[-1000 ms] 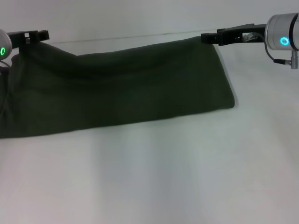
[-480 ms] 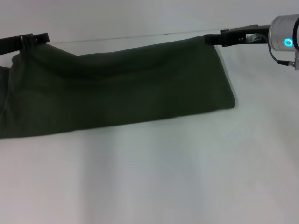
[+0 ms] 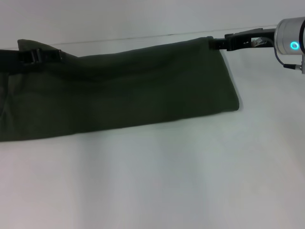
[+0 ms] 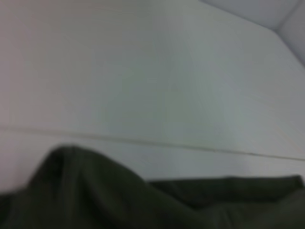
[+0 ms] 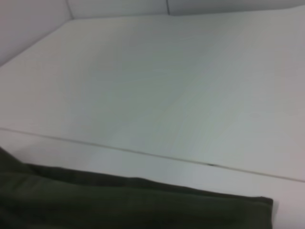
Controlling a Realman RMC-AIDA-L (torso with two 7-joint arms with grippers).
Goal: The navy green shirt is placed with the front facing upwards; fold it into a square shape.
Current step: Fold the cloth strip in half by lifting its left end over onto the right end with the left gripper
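A white table [image 3: 157, 181] fills the head view, its surface smooth and evenly lit, with soft, pale shadows. A seam in it shows as a thin dark line running across the scene. Beyond that line the plain pale surface carries on. In the wrist views the same pale surfaces [image 5: 181, 86] meet at faint seams, with corner joins visible near the picture edges [image 4: 281, 28].

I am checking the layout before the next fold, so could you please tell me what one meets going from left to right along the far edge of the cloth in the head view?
Left gripper at the far left corner → navy green shirt spread across the table → right gripper at the far right corner.
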